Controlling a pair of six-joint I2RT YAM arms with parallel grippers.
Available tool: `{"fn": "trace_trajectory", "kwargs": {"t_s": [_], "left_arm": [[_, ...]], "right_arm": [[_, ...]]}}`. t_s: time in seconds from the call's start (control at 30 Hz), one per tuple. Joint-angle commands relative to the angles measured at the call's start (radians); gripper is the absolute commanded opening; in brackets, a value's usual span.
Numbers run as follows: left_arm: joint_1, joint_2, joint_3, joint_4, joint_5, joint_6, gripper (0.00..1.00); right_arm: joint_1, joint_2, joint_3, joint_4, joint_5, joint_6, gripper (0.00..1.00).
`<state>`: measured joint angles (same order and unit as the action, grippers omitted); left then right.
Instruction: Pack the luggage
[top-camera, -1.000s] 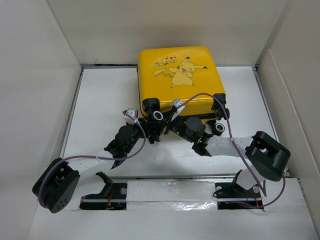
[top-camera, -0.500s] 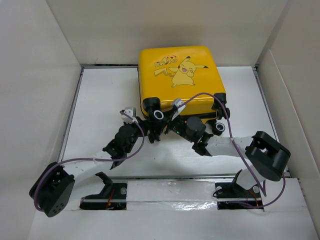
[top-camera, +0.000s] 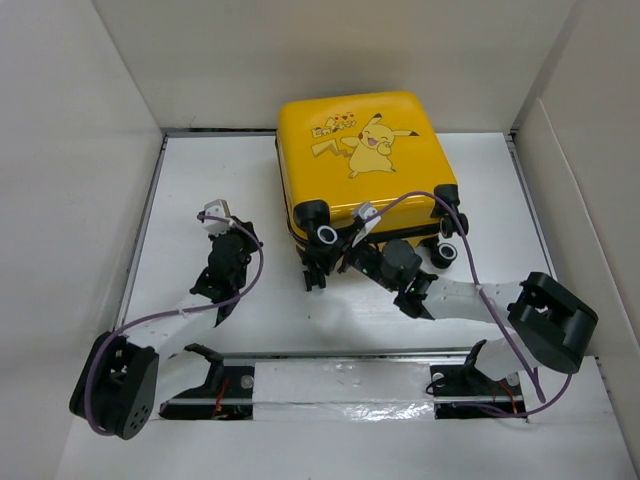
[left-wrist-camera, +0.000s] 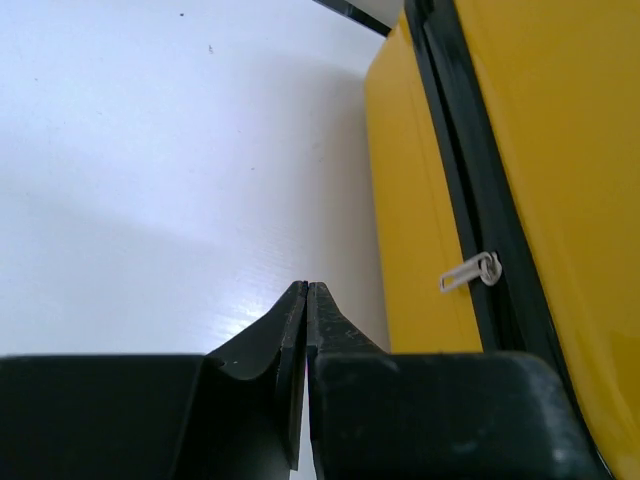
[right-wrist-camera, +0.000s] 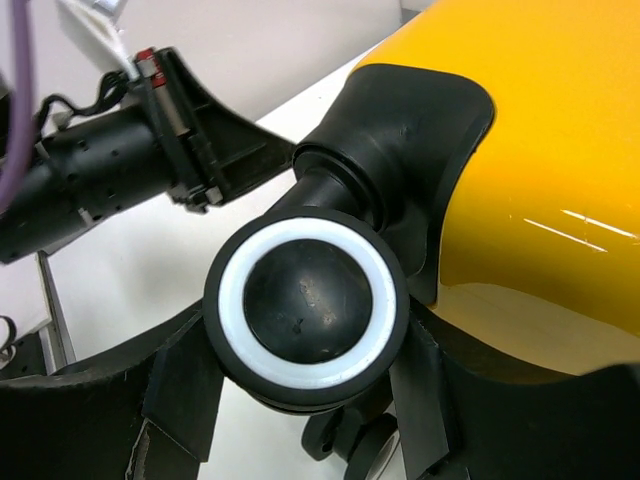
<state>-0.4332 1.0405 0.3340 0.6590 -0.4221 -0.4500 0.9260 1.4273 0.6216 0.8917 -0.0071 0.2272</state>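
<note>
The luggage lies flat and closed at the back middle, Pikachu print facing up. My right gripper is at its near left corner. In the right wrist view its fingers stand on both sides of the black white-ringed wheel and press on it. My left gripper is shut and empty, off to the left of the luggage. In the left wrist view its tips hover over the white table beside the yellow side wall. A silver zipper pull hangs on the black zip line.
White walls close in the table on the left, back and right. A metal rail with the arm bases runs along the near edge. Another luggage wheel sticks out at the near right corner. My left arm shows in the right wrist view.
My left gripper has drawn back to the left, away from the luggage's near left corner. The luggage and my right gripper at the wheel have shifted slightly to the right.
</note>
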Motion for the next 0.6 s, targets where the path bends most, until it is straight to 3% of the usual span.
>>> {"fn": "trace_trajectory", "kwargs": {"t_s": [0.0,0.13,0.2,0.3,0.37,0.43,0.57], "left_arm": [[0.025,0.073,0.083,0.119,0.052,0.001,0.00],[0.025,0.073,0.051,0.229,0.279,0.007,0.00],[0.025,0.034,0.025,0.210,0.400,0.020,0.00],[0.025,-0.084,-0.048,0.154,0.416,0.016,0.00],[0.025,-0.183,-0.111,0.105,0.449,0.016,0.08],[0.025,-0.253,-0.151,0.068,0.497,0.034,0.25],[0.016,-0.252,-0.170,0.086,0.618,0.066,0.47]], "right_arm": [[0.053,-0.039,0.030,0.121,-0.039,-0.002,0.00],[0.062,-0.027,0.041,0.115,-0.039,-0.011,0.00],[0.062,-0.034,0.050,0.093,-0.013,-0.020,0.00],[0.053,-0.044,0.047,0.085,-0.014,-0.028,0.00],[0.030,-0.050,0.044,0.085,-0.017,-0.022,0.00],[0.014,-0.057,0.040,0.085,-0.028,-0.022,0.00],[-0.036,-0.102,0.006,0.079,-0.034,-0.012,0.00]]}}
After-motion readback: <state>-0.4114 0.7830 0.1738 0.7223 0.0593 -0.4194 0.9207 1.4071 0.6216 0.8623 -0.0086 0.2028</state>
